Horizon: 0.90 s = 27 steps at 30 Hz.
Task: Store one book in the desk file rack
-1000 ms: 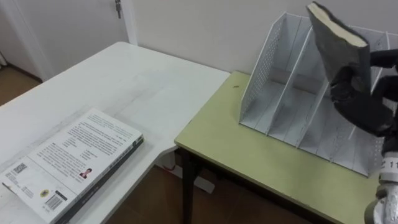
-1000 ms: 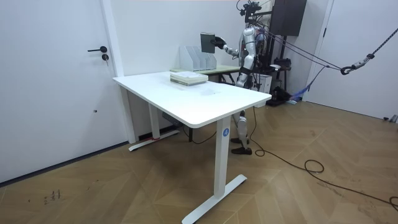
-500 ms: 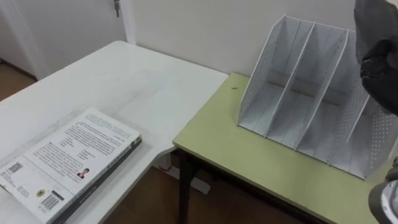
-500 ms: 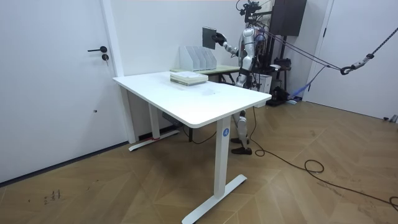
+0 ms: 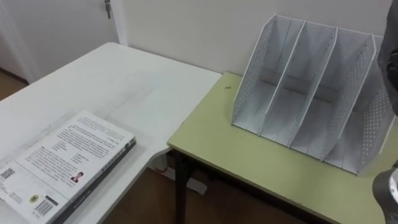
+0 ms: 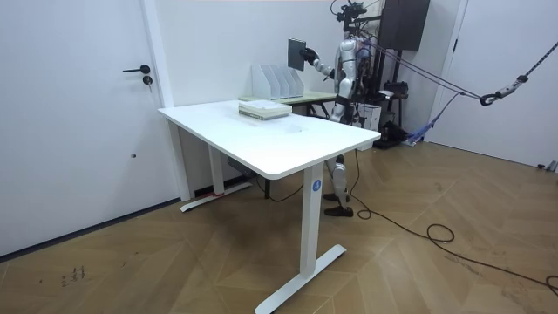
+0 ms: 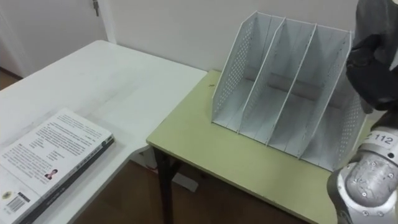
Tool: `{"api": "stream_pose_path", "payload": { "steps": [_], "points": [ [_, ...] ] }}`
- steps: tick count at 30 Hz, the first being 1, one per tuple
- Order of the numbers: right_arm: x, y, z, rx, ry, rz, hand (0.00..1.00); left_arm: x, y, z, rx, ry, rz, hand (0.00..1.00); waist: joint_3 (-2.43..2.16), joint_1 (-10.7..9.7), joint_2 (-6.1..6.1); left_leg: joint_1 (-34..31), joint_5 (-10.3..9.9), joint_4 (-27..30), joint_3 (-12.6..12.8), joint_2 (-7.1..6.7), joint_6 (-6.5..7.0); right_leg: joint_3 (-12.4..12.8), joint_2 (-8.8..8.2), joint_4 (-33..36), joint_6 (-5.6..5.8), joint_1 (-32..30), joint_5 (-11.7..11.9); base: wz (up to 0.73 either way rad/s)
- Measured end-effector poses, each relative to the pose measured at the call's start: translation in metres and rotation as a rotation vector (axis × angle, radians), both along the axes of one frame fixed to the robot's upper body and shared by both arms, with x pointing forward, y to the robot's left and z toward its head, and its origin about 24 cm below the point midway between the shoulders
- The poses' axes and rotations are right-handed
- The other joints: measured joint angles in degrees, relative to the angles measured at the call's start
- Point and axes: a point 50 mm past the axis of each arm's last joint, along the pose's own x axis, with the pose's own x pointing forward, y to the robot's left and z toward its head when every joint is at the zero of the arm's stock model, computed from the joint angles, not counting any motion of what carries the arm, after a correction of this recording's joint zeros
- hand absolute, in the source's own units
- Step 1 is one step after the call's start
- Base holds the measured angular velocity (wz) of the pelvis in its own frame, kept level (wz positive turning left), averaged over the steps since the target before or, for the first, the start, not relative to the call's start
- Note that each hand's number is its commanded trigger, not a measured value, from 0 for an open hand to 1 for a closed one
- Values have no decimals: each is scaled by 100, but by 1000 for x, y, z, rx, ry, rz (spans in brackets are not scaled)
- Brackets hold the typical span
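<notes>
One book (image 6: pixel 296 51) raised upright above the file rack (image 7: pixel 280 81), our right hand (image 7: pixel 373 70) curled round its lower part, more books (image 7: pixel 50 155) flat on the white table (image 7: pixel 124 81) beside us.

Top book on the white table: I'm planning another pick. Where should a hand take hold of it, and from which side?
Probably the long edge of the top book that faces the green desk, coming from the robot's right. It lies flat, cover up, and that edge runs near the white table rim, leaving free room for fingers. The right hand is busy with the held book.
</notes>
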Motion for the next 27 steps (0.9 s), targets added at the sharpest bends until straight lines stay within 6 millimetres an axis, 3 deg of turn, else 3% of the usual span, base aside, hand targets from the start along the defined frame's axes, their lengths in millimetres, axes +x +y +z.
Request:
{"api": "stream_pose_path", "payload": {
  "steps": [19,27],
  "points": [
    [12,-12,-15,122,55,-15,100,1,0,0,0,-1,-7,0,19,50,-13,-12,0,2,-10,-3,0,-18,-5,1,3,-9,4,0],
    [24,-10,11,115,-36,5,100,4,-1,0,-12,-8,-35,0,22,27,6,-16,0,3,-10,-2,0,-18,-4,0,2,-14,3,0]
  ]
}}
